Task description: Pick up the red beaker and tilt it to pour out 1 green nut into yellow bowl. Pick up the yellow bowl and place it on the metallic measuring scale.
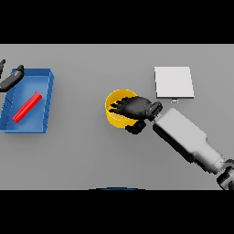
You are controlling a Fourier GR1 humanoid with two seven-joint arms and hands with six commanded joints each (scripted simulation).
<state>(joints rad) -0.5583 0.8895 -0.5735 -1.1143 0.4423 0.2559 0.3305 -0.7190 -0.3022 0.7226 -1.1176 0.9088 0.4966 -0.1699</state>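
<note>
- The grey table [91,151] holds everything.
- A blue tray [45,105] sits at the left, a red beaker [27,107] lying inside it.
- A metallic scale [173,82] lies upper right.
- The yellow bowl [113,114] sits mid-table, left of the scale.
- The right hand [132,108] lies over the bowl's right rim, fingers stretched out over its opening.
- The left hand [10,78] shows at the tray's upper left corner; whether its fingers are open I cannot tell.

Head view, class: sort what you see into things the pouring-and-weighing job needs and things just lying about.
Needed for the job:
yellow bowl, under the right hand
red beaker, lying in the tray
metallic measuring scale

Just lying about:
blue tray
left hand, idle at the tray's far corner
</note>
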